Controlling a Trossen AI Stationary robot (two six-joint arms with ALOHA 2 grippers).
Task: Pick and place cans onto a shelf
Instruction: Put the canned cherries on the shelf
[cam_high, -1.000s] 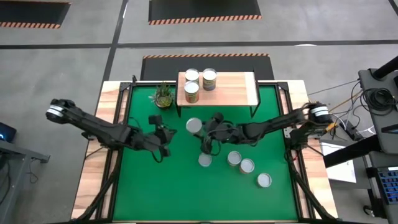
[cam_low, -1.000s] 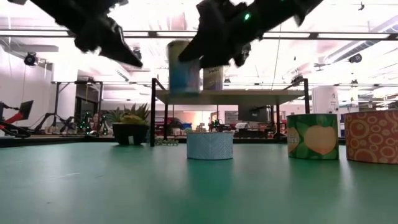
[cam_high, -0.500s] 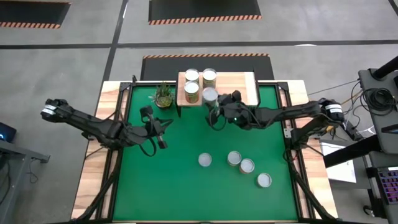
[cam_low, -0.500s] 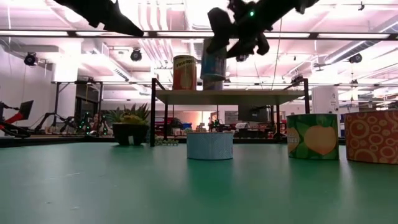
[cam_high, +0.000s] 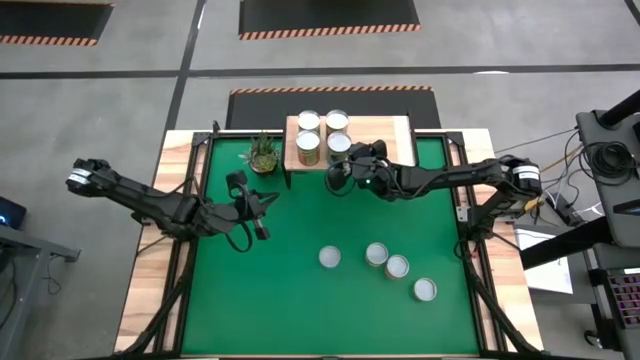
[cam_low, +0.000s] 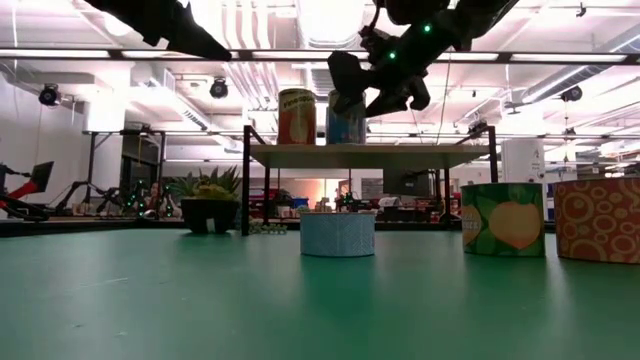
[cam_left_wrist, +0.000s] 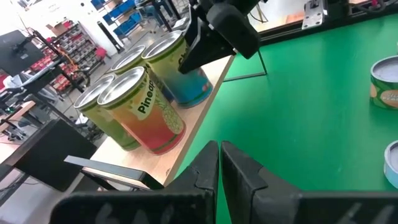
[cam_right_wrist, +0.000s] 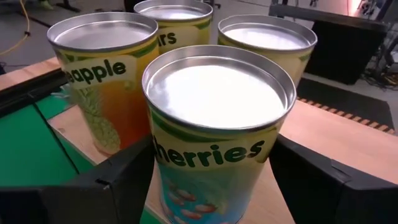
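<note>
Right gripper (cam_high: 345, 166) at front edge of the shelf (cam_high: 385, 140), fingers (cam_right_wrist: 118, 180) either side of the cherries can (cam_right_wrist: 214, 134), part open around it — contact hard to confirm from wrist view. Can upright, base down on the board in low view (cam_low: 345, 125), at front of a 2x2 group. Just beside it, pineapple can (cam_right_wrist: 106, 93); behind those, two more cans (cam_right_wrist: 267, 37) w/ silver tops, all close together, apart from gripper. Potted plant (cam_high: 263, 152) off to far side of group, beside shelf on the green mat (cam_high: 300, 300).

Left gripper (cam_high: 250, 205) over mat, well apart from shelf and from right gripper, fingers (cam_left_wrist: 239, 168) together, nothing between them.

Four shorter cans on mat, well short of right gripper: one alone (cam_high: 330, 258), two touching or nearly (cam_high: 377, 254) (cam_high: 397, 267), last (cam_high: 425, 290) nearest table edge
</note>
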